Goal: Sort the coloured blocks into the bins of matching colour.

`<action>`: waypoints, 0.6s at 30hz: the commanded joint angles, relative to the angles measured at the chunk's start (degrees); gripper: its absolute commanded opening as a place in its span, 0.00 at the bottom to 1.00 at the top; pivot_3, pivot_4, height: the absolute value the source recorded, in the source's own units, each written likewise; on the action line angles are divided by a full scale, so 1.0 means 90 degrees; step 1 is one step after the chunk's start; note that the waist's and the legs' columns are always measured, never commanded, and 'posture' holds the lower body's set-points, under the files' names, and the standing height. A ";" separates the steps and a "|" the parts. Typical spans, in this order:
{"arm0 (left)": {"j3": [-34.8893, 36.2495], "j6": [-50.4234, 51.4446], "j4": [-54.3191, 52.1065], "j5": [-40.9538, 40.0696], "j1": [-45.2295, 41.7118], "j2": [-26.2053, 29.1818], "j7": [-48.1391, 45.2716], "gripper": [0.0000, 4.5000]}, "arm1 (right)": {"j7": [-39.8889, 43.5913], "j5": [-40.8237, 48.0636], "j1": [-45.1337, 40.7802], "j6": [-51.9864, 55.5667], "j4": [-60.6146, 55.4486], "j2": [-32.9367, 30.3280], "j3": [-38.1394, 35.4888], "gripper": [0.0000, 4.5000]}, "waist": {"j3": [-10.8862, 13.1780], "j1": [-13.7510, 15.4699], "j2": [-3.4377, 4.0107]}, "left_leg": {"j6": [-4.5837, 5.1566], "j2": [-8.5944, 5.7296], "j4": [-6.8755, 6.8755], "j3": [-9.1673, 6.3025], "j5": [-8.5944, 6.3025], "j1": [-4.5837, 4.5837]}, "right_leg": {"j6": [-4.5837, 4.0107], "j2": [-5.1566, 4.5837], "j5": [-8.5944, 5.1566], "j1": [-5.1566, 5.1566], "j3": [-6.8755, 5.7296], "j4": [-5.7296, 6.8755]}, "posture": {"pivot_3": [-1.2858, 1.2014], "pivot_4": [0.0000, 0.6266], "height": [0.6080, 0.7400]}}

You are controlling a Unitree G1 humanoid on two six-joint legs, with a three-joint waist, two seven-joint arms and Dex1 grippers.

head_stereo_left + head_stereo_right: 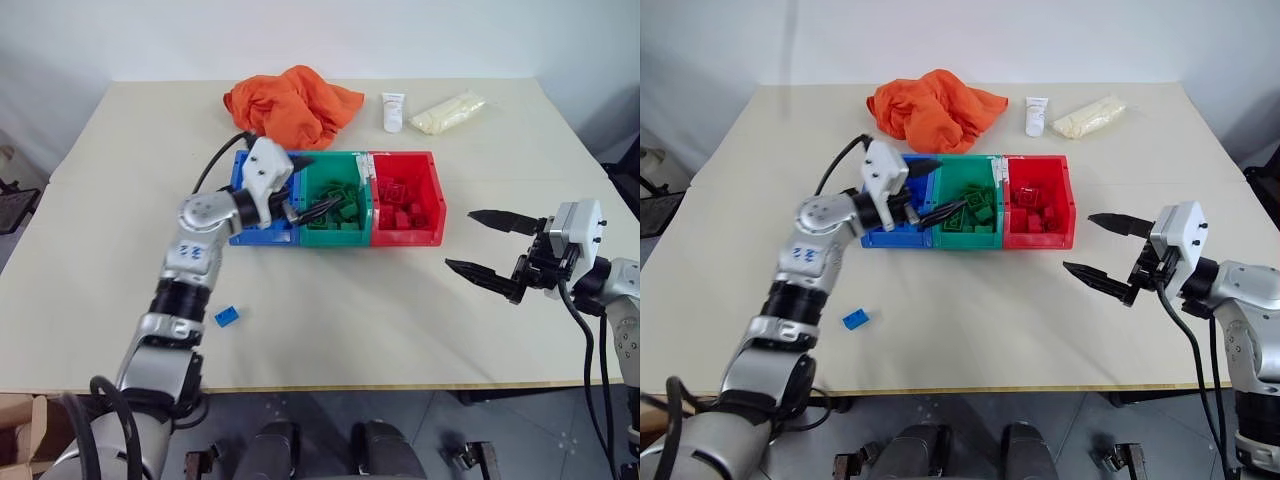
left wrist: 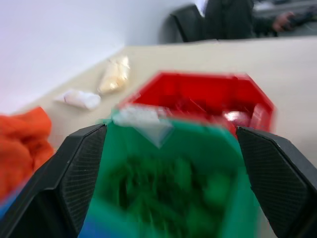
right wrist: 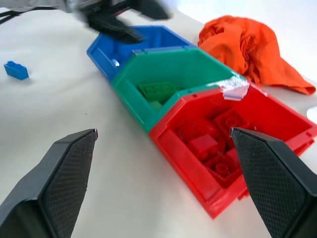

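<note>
On a beige desk (image 1: 420,310), 3 joined bins sit in a row: a blue bin (image 1: 240,235), a green bin (image 1: 338,197) and a red bin (image 1: 406,198). The left gripper (image 1: 312,185) hangs over the green bin, its fingers spread wide and holding nothing. Green blocks (image 3: 159,91) lie in the green bin, red blocks (image 3: 210,145) in the red. 1 blue block (image 1: 227,317) lies on the desk beside the left arm, well apart from the bins. The right gripper (image 1: 489,243) hovers to the right of the red bin, fingers wide apart and empty. Behind the bins lie an orange cloth (image 1: 292,103), a white tube (image 1: 393,111) and a pale packet (image 1: 448,112).
</note>
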 commanded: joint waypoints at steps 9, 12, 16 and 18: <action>0.2320 0.1724 -0.3221 -0.1468 0.3507 0.2571 -0.1153 0.99 | 0.0958 -0.0298 -0.1347 -0.0488 0.1412 0.0063 0.0732 1.00 | 0.0001 -0.0053 0.0001 | 0.0002 0.0003 -0.0009 -0.0006 -0.0002 0.0001 | -0.0002 -0.0006 -0.0001 0.0002 0.0009 -0.0016 | 0.52 0.24 1.00; 0.3156 0.1670 -0.3378 -0.1615 0.4874 0.2876 -0.1626 0.99 | 0.1134 -0.0375 -0.1576 -0.0564 0.1678 0.0146 0.0878 1.00 | 0.0002 -0.0055 0.0003 | 0.0003 0.0004 -0.0014 -0.0006 -0.0003 0.0004 | -0.0005 -0.0009 -0.0002 0.0002 0.0011 -0.0036 | 0.52 0.24 1.00; 0.3962 0.1275 -0.3290 -0.1600 0.6020 0.2989 -0.2043 0.99 | 0.1323 -0.0433 -0.1734 -0.0618 0.1903 0.0183 0.0980 1.00 | 0.0003 -0.0024 0.0004 | 0.0004 0.0005 -0.0018 -0.0006 -0.0006 0.0008 | -0.0009 -0.0010 -0.0005 0.0007 0.0010 -0.0046 | 0.52 0.24 1.00; 0.4216 0.1258 -0.3362 -0.1691 0.6271 0.2958 -0.2083 0.99 | 0.1445 -0.0412 -0.1770 -0.0592 0.1936 0.0179 0.1004 1.00 | 0.0003 -0.0011 0.0004 | 0.0007 0.0005 -0.0018 -0.0007 -0.0009 0.0009 | -0.0010 -0.0013 -0.0005 0.0011 0.0010 -0.0048 | 0.52 0.24 1.00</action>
